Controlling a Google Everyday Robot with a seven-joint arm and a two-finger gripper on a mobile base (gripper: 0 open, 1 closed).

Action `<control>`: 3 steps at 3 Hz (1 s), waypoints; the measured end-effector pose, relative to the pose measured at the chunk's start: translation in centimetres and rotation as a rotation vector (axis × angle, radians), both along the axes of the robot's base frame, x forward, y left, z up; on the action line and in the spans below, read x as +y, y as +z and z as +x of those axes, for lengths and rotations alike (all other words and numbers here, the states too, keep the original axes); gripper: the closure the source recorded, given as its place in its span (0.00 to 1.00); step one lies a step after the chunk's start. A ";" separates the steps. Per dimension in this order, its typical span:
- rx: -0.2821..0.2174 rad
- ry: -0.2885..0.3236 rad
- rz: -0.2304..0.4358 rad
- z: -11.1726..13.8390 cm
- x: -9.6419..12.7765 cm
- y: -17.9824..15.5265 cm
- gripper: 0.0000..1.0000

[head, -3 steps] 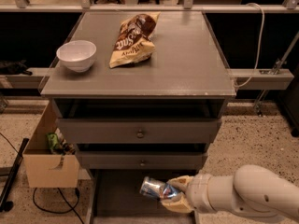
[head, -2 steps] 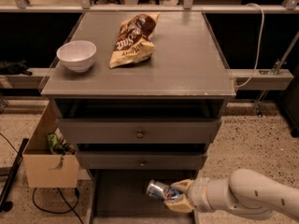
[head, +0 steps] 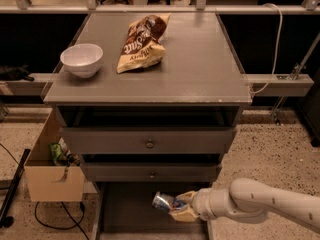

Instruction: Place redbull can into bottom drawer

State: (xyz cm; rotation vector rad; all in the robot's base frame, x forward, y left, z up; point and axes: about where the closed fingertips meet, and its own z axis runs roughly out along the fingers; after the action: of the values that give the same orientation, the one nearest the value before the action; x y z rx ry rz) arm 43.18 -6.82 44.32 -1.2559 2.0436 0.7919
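Camera view, frontal and from above. Grey cabinet (head: 200,59) fills the centre and the 12 o'clock half of the scene. White robot arm (head: 270,204) enters from 4 o'clock and reaches toward 6 o'clock. Bottom drawer (head: 125,214) stands pulled out at 6 o'clock, its dark floor exposed. Top drawer (head: 100,140) and middle drawer (head: 115,172) lie above it, each with a small round knob. Cardboard box (head: 52,184) sits on the floor at 8 o'clock, beside the cabinet. Chip bag (head: 142,44) lies on the cabinet top toward 12 o'clock; white bowl (head: 81,59) stands near it at 10 o'clock. Gripper (head: 179,209) is over the bottom drawer's floor, its pale fingers clamped on the redbull can (head: 164,202). The can lies tilted, its end pointing toward 9 o'clock; contact with the drawer floor cannot be determined.
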 end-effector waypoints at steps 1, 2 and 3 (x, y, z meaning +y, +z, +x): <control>0.052 0.042 0.000 1.7 2.4 -3.8 1.00; 0.052 0.042 0.001 1.7 2.4 -3.8 1.00; 0.064 0.035 0.042 2.0 2.9 -6.3 1.00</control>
State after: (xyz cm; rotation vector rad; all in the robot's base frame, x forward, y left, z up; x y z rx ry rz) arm 45.13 -3.92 37.98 -1.2607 2.0498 0.8977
